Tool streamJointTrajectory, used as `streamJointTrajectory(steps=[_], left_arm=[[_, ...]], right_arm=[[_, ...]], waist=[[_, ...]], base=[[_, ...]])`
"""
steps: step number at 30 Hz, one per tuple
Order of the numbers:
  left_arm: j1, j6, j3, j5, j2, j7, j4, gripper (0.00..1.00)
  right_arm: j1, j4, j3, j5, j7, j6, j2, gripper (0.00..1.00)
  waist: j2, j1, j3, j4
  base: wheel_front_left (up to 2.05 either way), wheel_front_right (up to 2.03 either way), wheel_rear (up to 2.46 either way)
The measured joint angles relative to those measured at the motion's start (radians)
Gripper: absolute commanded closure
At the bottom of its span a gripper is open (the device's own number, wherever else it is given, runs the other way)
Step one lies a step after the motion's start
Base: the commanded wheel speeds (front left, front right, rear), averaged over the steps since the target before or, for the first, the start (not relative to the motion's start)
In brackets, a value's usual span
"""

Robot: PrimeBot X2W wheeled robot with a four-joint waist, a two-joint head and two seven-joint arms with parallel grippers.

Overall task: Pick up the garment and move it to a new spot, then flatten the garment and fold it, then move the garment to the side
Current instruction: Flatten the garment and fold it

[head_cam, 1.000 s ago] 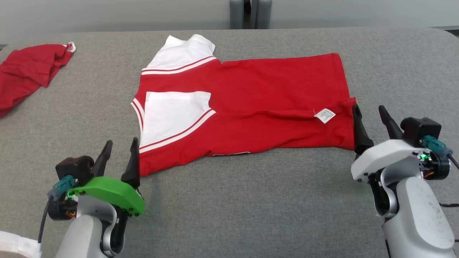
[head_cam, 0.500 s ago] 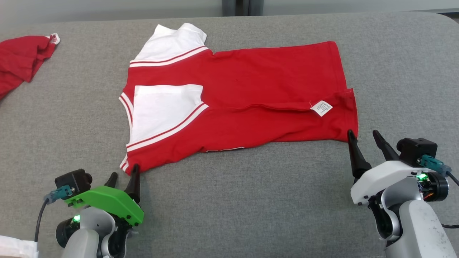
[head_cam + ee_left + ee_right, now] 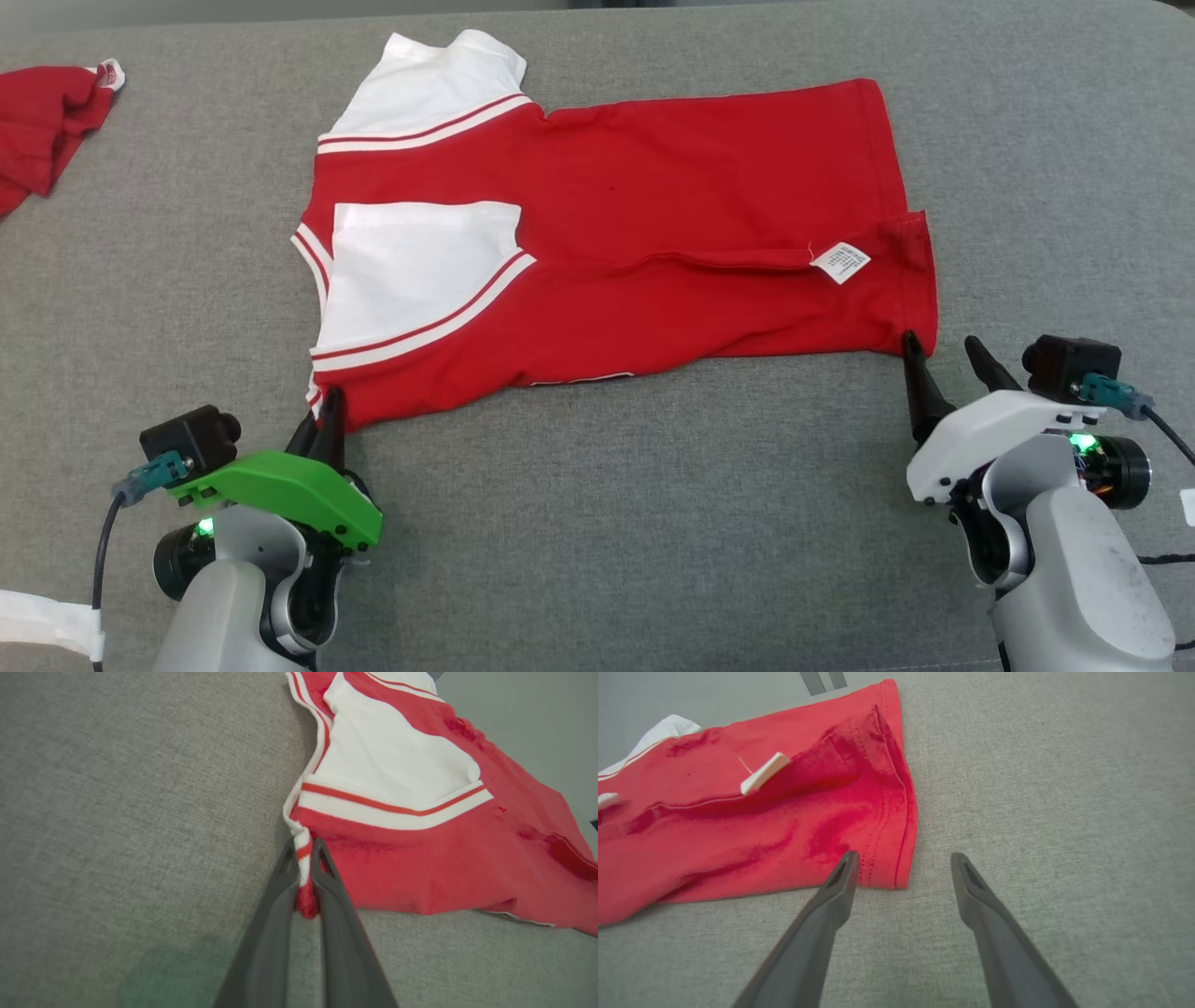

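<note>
Risk: the left gripper (image 3: 306, 847) is pressed together on only the striped corner of the shirt (image 3: 653, 233), and so thin a bite may slip when lifted. The right gripper (image 3: 903, 857) stands spread, and the hem corner barely reaches between its fingers. Closing here could miss or catch a single layer, skewing the fold. The shirt lies flat mid-table (image 3: 597, 541), at 1 o'clock from the left gripper and 10 o'clock from the right.
</note>
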Motion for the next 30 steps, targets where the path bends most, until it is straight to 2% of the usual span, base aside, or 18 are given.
streamJointTrajectory(steps=[7,9,10,11,16,20,26,30], left_arm=[[-0.008,-0.01,-0.016,0.004,-0.003,-0.011,-0.032,1.0],[-0.008,-0.01,-0.019,0.006,-0.004,-0.013,-0.042,1.0],[-0.008,-0.01,-0.02,0.006,-0.004,-0.014,-0.047,1.0],[-0.008,-0.011,-0.02,0.006,-0.004,-0.021,-0.053,1.0],[-0.007,-0.013,-0.019,0.006,0.005,-0.023,-0.096,1.0],[0.007,-0.011,-0.014,0.007,0.025,-0.021,-0.164,1.0],[0.103,0.005,-0.015,0.006,0.058,0.031,-0.319,1.0],[0.207,0.032,-0.016,-0.01,0.075,0.088,-0.421,1.0]], right_arm=[[-0.112,0.202,0.011,0.018,-0.006,0.0,-0.001,0.0],[-0.139,0.248,0.01,0.03,-0.012,0.0,-0.003,0.58],[-0.151,0.266,0.012,0.041,-0.019,0.0,-0.003,0.75],[-0.161,0.283,0.011,0.053,-0.026,0.0,-0.005,1.0],[-0.179,0.313,0.019,0.137,-0.046,0.0,-0.001,1.0],[-0.169,0.252,0.015,0.162,-0.035,0.0,0.0,1.0],[-0.043,0.046,0.002,0.176,0.076,0.0,0.0,1.0],[0.091,-0.122,-0.017,0.181,0.175,0.0,0.001,1.0]], waist=[[0.0,0.0,0.007,0.029],[0.0,0.0,0.007,0.038],[0.0,0.0,0.007,0.042],[0.0,0.0,0.006,0.044],[0.0,0.0,-0.01,0.046],[0.0,0.0,-0.028,0.039],[0.0,0.0,-0.055,0.025],[0.0,0.0,-0.067,0.018]], base=[[0.0,0.0,0.0],[0.0,0.0,0.0],[0.0,0.0,0.0],[0.0,0.0,0.0],[0.0,0.0,0.0],[0.0,0.0,0.0],[0.0,0.0,0.0],[0.0,0.0,0.0]])
